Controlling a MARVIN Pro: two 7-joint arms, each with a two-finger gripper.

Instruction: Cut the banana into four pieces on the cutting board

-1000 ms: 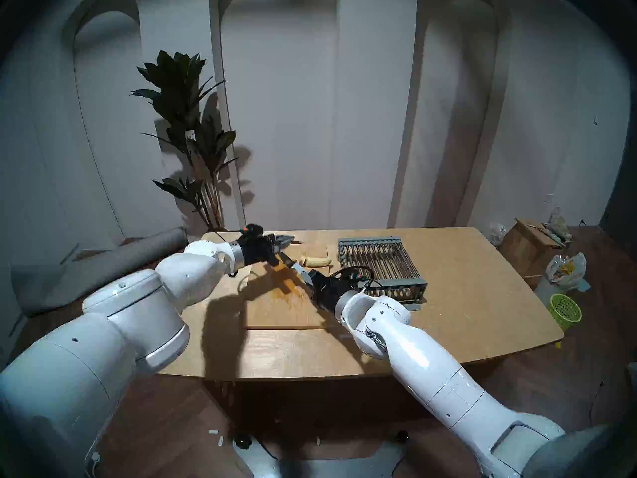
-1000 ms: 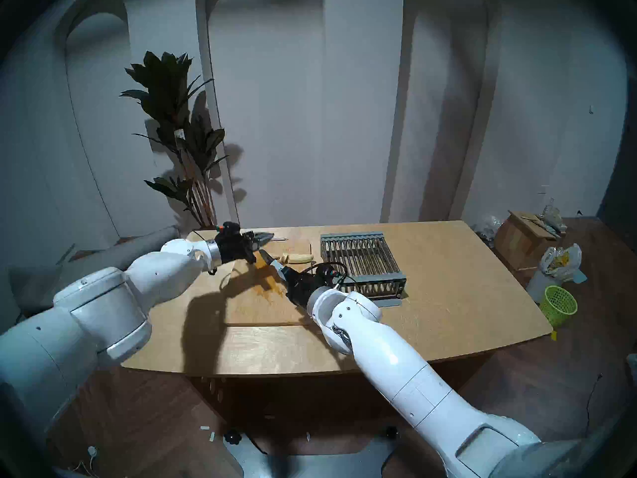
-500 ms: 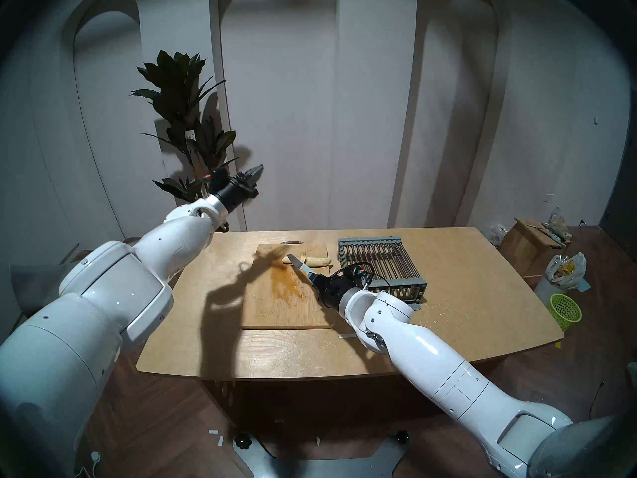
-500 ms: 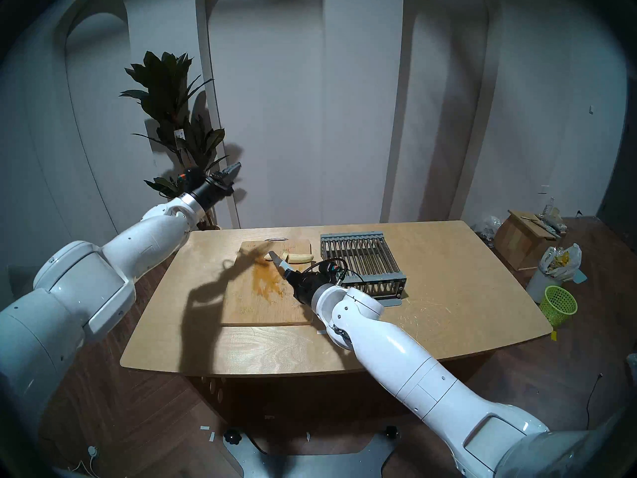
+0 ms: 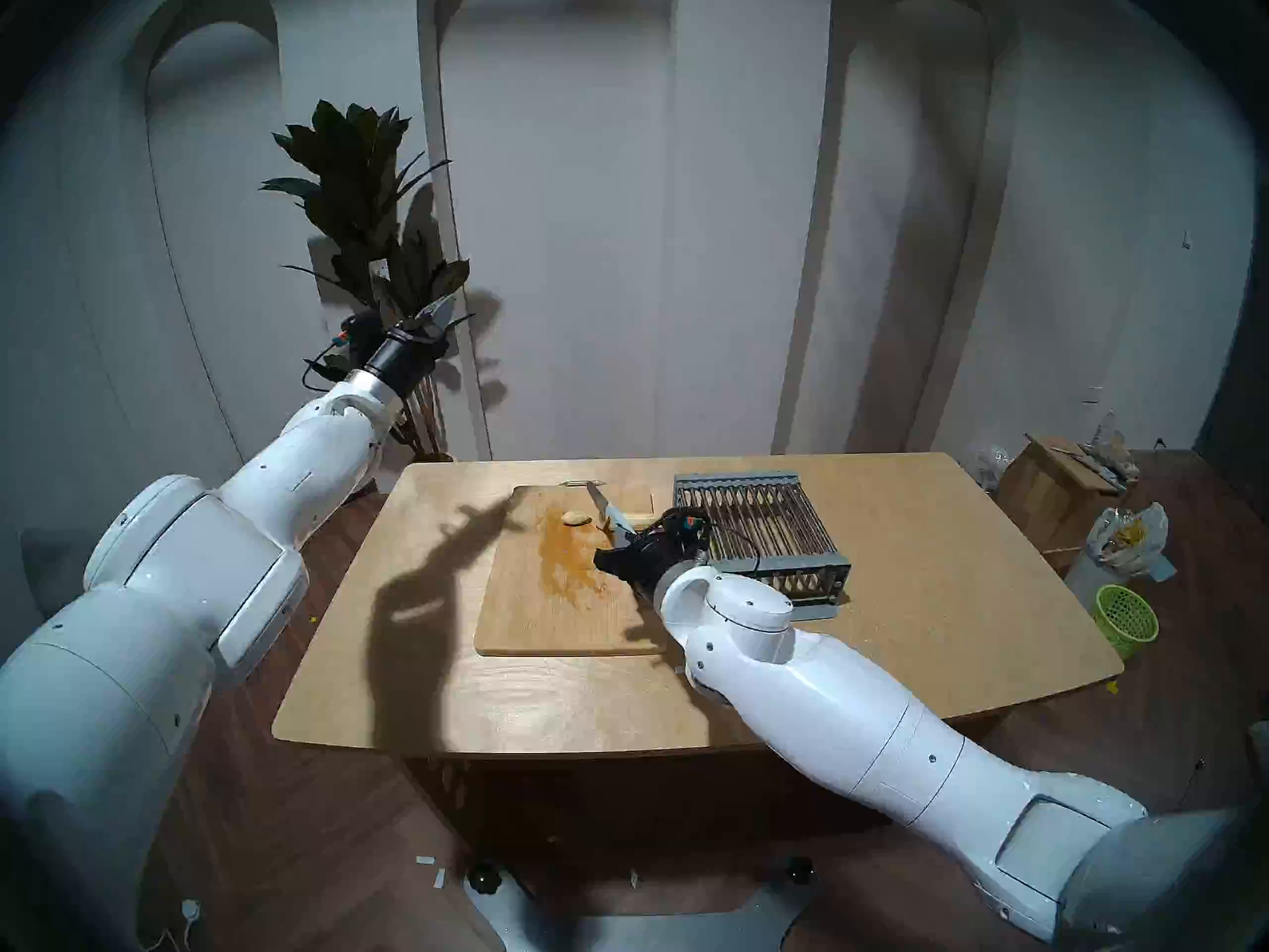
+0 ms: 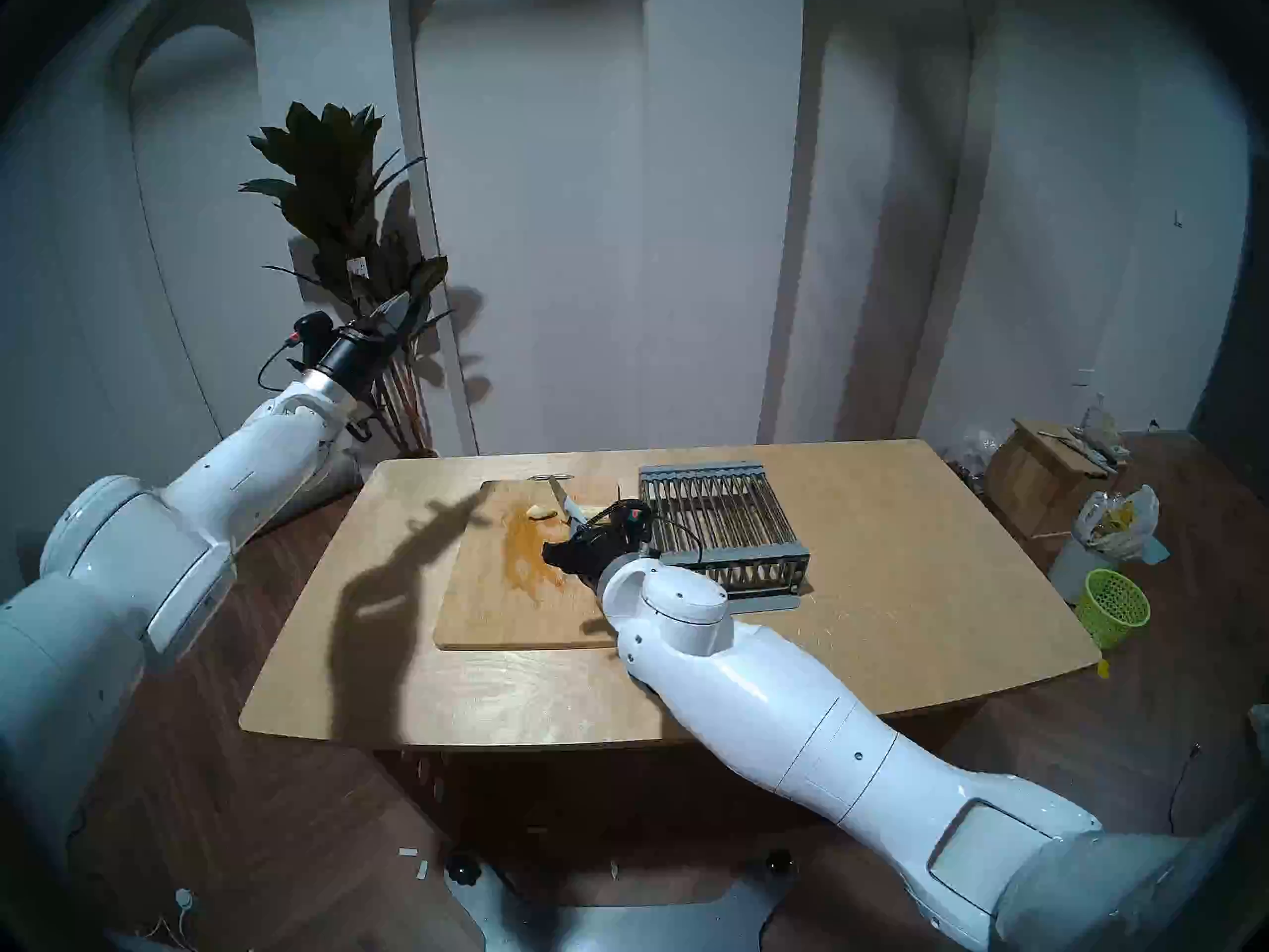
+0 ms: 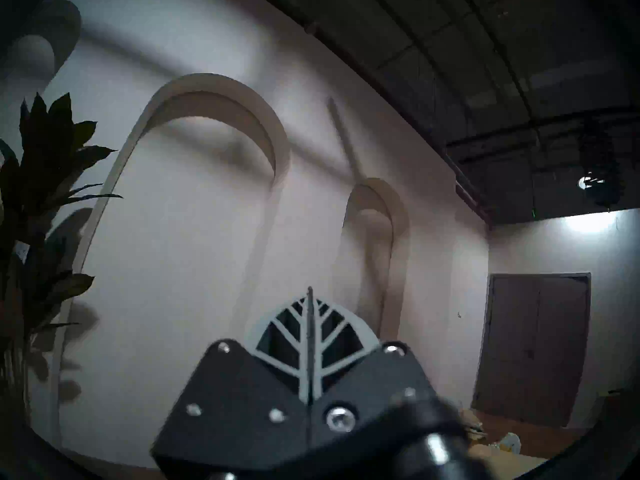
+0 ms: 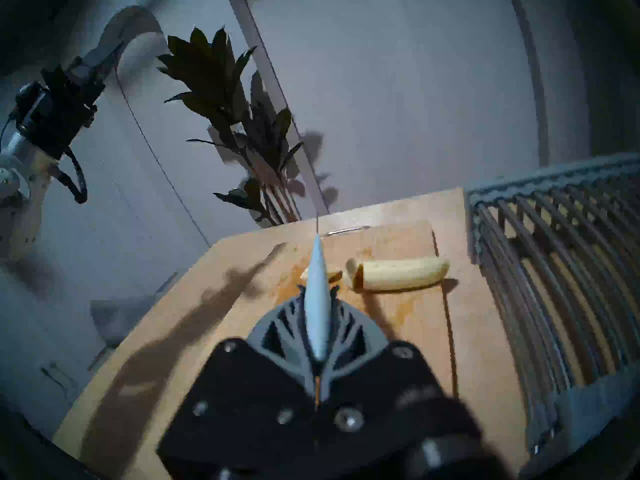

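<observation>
Since a second earlier my left gripper (image 5: 443,306) had risen off the table (image 5: 927,586) toward the plant (image 5: 357,174), its fingers pressed together on nothing. My right gripper (image 8: 317,316) had rolled, clamped on the knife (image 8: 317,288), blade edge-up over the cutting board (image 5: 549,614). On the board's far end lay the banana (image 8: 398,273), a long stub with a slice (image 8: 350,268) against its cut end and a small piece (image 5: 575,517) left of the blade, beside the grey rack (image 5: 755,518).

On the table (image 5: 927,586): 1 cutting board (image 5: 549,621), 1 knife (image 8: 317,295), 1 rack (image 5: 762,528), 3 banana (image 8: 401,273) pieces.
</observation>
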